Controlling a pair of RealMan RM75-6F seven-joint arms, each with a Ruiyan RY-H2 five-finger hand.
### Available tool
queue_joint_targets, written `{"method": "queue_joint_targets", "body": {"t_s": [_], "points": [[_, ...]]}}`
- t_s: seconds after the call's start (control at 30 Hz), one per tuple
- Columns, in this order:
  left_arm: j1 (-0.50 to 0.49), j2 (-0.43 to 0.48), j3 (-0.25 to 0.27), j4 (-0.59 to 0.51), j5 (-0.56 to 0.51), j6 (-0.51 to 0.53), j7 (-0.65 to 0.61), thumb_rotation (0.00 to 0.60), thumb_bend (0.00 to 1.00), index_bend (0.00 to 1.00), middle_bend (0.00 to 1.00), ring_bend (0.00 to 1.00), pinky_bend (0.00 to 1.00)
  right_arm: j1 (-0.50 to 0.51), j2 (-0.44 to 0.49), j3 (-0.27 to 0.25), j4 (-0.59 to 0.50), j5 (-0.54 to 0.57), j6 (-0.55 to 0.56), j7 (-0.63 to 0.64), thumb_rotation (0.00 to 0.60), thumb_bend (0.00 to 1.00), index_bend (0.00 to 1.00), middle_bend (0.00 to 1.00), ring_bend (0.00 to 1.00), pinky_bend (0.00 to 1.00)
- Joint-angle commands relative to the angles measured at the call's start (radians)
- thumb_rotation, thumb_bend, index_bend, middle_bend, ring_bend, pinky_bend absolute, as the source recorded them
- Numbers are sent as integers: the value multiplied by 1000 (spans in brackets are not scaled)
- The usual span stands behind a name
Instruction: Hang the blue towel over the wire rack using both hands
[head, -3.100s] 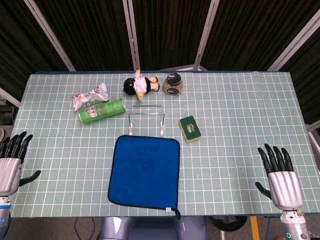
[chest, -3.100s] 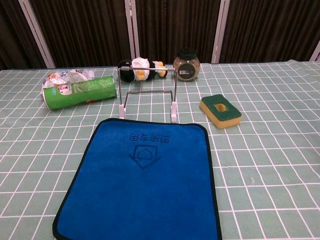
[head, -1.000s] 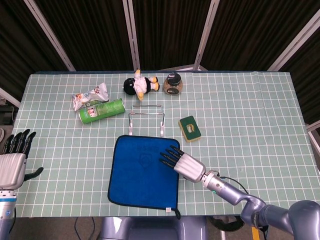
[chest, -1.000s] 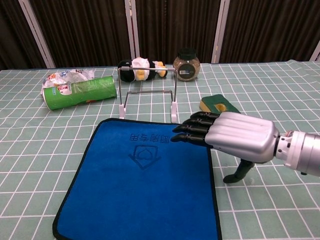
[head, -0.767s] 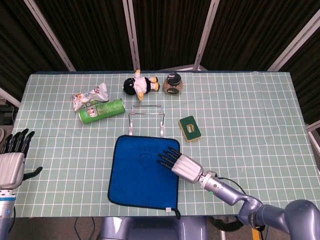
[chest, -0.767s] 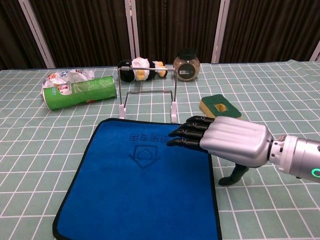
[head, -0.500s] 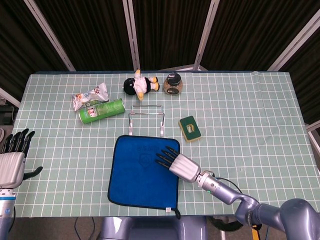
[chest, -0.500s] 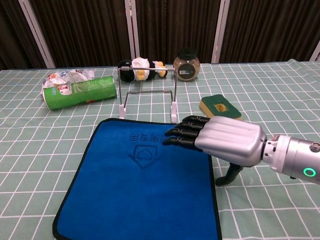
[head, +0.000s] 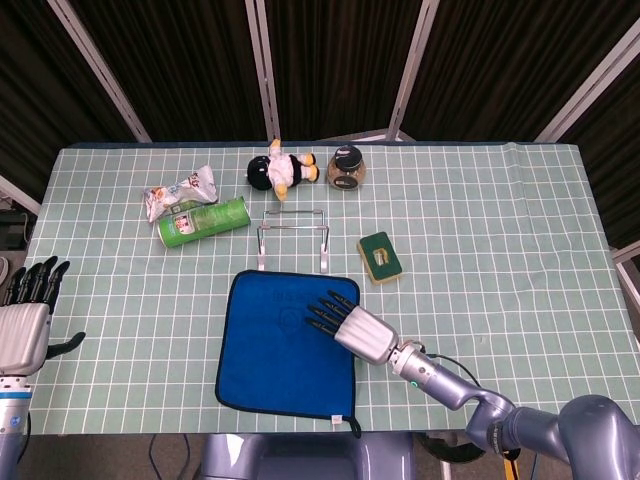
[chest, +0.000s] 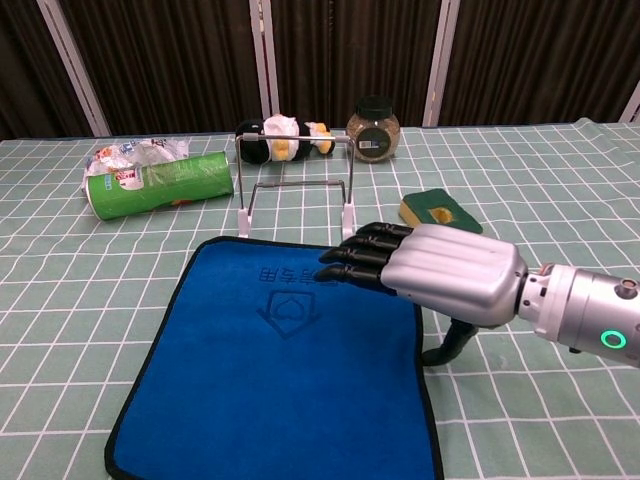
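- Blue towel (head: 283, 340) (chest: 280, 365) spread flat on the checked tablecloth (head: 480, 250) (chest: 560, 190) at the near middle, dark-edged, with a small loop at its near right corner in the head view.
- Wire rack (head: 291, 238) (chest: 296, 190) upright just beyond the towel's far edge, bare, its two white feet near that edge.
- Right hand (head: 352, 326) (chest: 435, 272) palm down above the towel's far right part, fingers (head: 325, 310) (chest: 358, 262) stretched out and slightly apart, pointing far-left, grasping nothing; thumb hanging down past the towel's right edge in the chest view. Cannot tell whether the fingertips touch the cloth.
- Left hand (head: 24, 318) at the near left edge of the table, seen only in the head view, well apart from the towel; fingers straight and released, thumb out to the side, empty.
- Green canister (head: 203, 221) (chest: 158, 184) lying on its side to the left of the rack, with a crumpled snack packet (head: 181, 189) (chest: 128, 153) just behind it.
- Plush toy (head: 280, 170) (chest: 284, 137), black, white and yellow, lying behind the rack.
- Glass jar (head: 347, 168) (chest: 373, 129) with a dark lid standing right of the toy.
- Sponge (head: 380, 257) (chest: 440, 222), yellow with a green top, right of the rack and just beyond the right hand.
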Motion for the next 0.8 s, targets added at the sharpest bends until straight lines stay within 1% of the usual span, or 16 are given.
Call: {"method": "queue_joint_targets", "body": {"t_s": [0.03, 0.3, 0.53, 0.67, 0.8], "points": [[0, 0, 1, -2, 3, 3, 0, 600, 2, 0, 0, 0, 0, 2, -6, 0, 0, 5, 0, 3, 600, 0, 0, 0, 0, 0], [-1, 0, 2, -2, 3, 3, 2, 600, 2, 0, 0, 0, 0, 13, -27, 8, 17, 23, -11, -7, 600, 0, 0, 0, 0, 0], [-2, 2, 0, 1, -4, 0, -4, 600, 3, 0, 0, 0, 0, 30, -7, -2, 15, 17, -25, -28, 600, 0, 5, 0, 0, 0], [-3, 2, 0, 1, -4, -1, -6, 600, 2, 0, 0, 0, 0, 37, 13, -17, -1, 7, -29, -32, 600, 0, 34, 0, 0, 0], [-3, 1, 2, 0, -2, -1, -2, 600, 2, 0, 0, 0, 0, 37, 5, -18, -6, 12, -25, -16, 600, 0, 75, 0, 0, 0]]}}
